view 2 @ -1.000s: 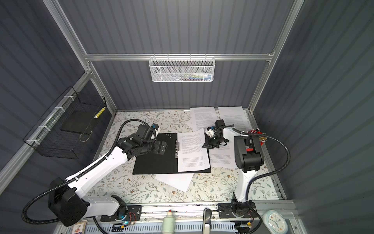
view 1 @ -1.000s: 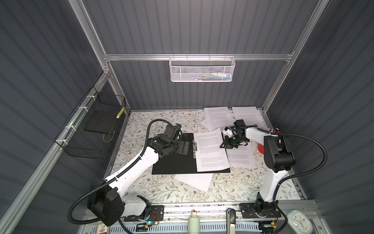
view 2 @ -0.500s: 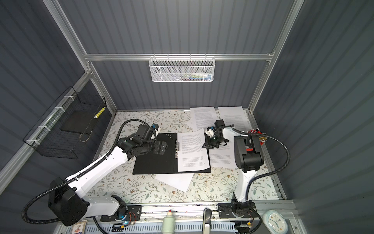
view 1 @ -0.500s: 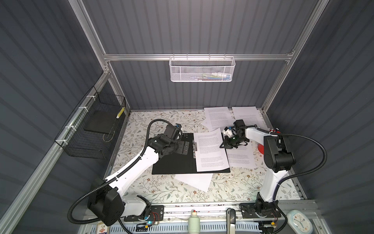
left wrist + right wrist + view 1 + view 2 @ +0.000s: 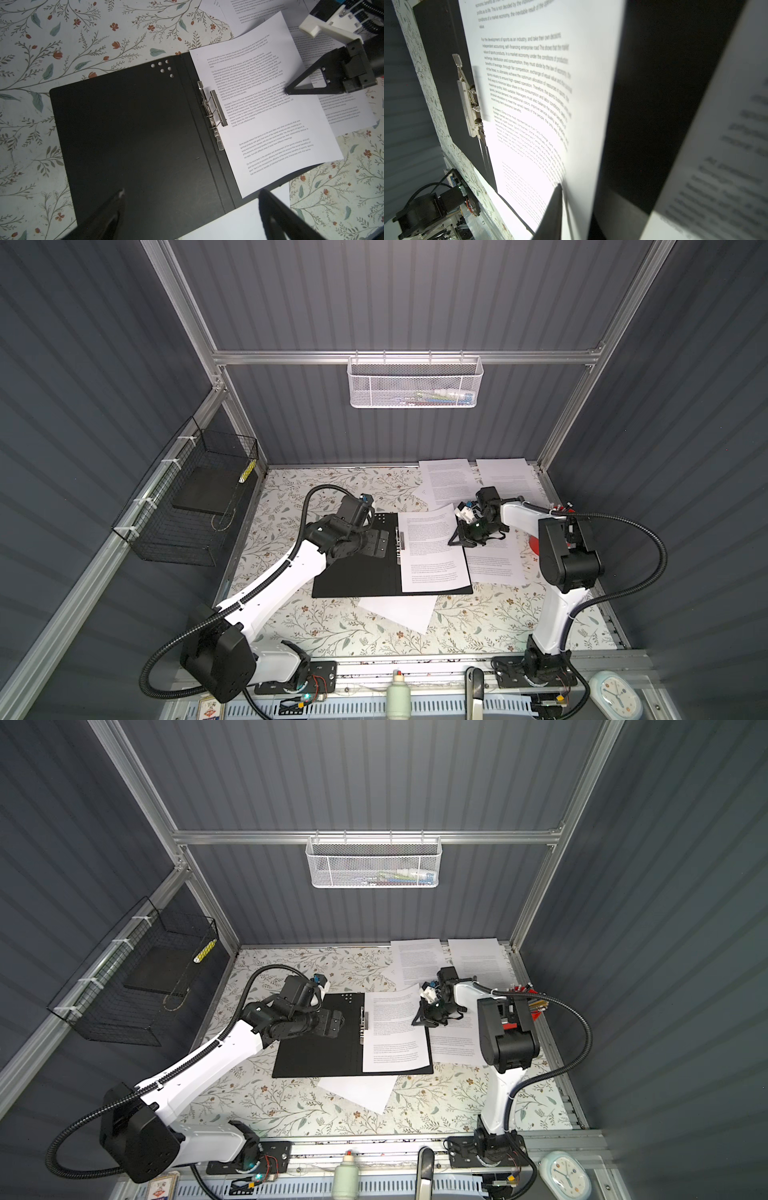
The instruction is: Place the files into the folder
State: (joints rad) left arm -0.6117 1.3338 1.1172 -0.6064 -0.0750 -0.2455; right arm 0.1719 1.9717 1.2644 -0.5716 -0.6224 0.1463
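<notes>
- Files (image 5: 432,551): loose printed sheets. One lies on the right half of the open folder (image 5: 353,572), its inner edge just beside the metal clip (image 5: 214,110). Others lie on the desk (image 5: 332,626) at the back and beside the folder's right edge. One lies partly under its front edge.
- Handling, as judged: thin, light, limp paper. It will bow when lifted by one edge, slide readily on the smooth black board, and crease under a hard pinch.
- Hold, as judged: a free outer edge, well away from the clip; slide rather than carry.
- Right gripper (image 5: 457,541): at the outer edge of the sheet on the folder, which appears lifted there. The fingers are narrow; whether they pinch the paper cannot be told.
- Left gripper (image 5: 191,193): fingers (image 5: 272,212) spread wide, holding nothing, above the folder's bare left half.
</notes>
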